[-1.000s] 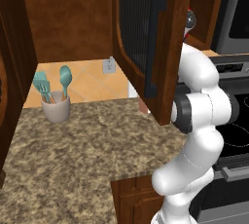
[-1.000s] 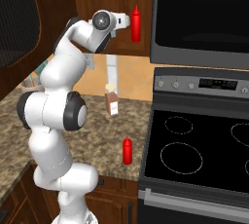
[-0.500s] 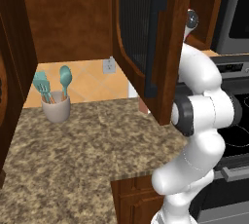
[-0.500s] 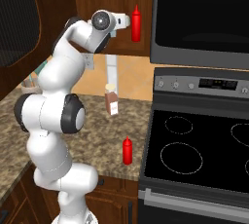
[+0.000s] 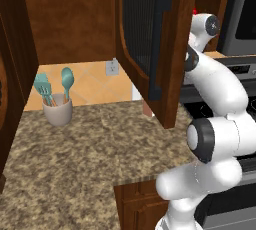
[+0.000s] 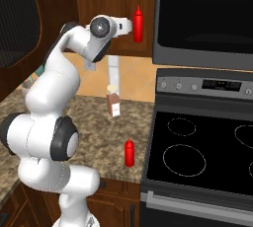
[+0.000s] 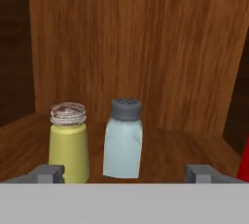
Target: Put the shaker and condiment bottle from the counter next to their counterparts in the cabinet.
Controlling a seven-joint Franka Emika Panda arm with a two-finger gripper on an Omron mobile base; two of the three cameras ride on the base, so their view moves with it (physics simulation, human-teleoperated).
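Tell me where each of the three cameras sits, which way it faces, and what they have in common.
Left base view: behind the arm to its left, facing the counter, utensil crock and open cabinet door; the white arm rises at right.
Right base view: behind the arm to its right, facing the stove, the condiment bottle on the counter and its red counterpart in the cabinet; the arm rises at left.
Hand view: on the hand, looking into the cabinet at the shaker beside a yellow shaker; the open gripper tips frame it.
Shared: both base views show the counter and arm.
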